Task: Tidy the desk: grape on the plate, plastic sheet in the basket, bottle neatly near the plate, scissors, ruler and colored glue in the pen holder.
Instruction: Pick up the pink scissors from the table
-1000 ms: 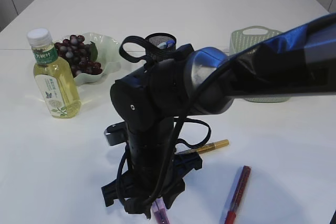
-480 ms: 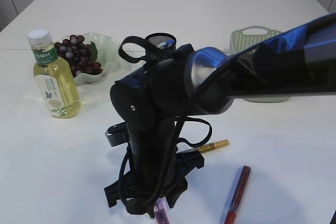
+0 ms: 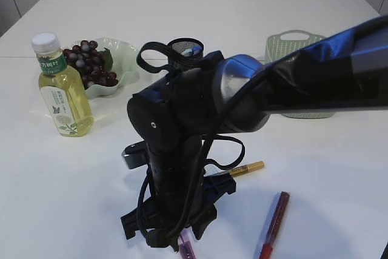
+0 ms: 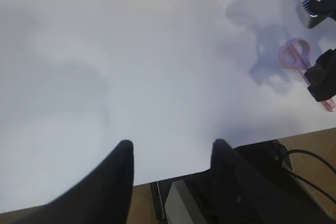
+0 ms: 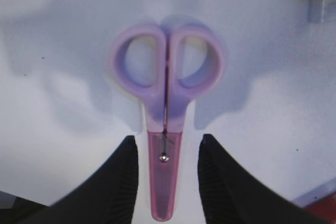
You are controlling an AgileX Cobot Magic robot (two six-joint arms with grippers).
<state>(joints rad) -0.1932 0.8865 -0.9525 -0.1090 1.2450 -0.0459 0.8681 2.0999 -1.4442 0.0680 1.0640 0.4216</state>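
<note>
The right hand (image 5: 165, 182) hangs low over the near edge of the white bench (image 3: 200, 10), its two black fingers (image 5: 118, 179) spread apart and standing on either side of the pink sheath of the lilac-handled scissors (image 5: 167, 98), which lie flat with the loops pointing away from the hand; whether the fingers touch the sheath cannot be told. In the exterior view the right arm hides most of the scissors, leaving only a pink tip at the bottom edge. A gold and a red tube of colored glue lie just to the right of the arm, with bare bench between them and the basket (image 3: 297, 43) farther back. The mesh pen holder (image 3: 185, 47) stands behind the arm, and to the left the bottle (image 3: 62, 89) stands upright beside the plate (image 3: 124, 59) of grapes (image 3: 91, 65). The left hand (image 4: 170, 166) is held open and empty above a wide bare stretch of bench near its edge.
</note>
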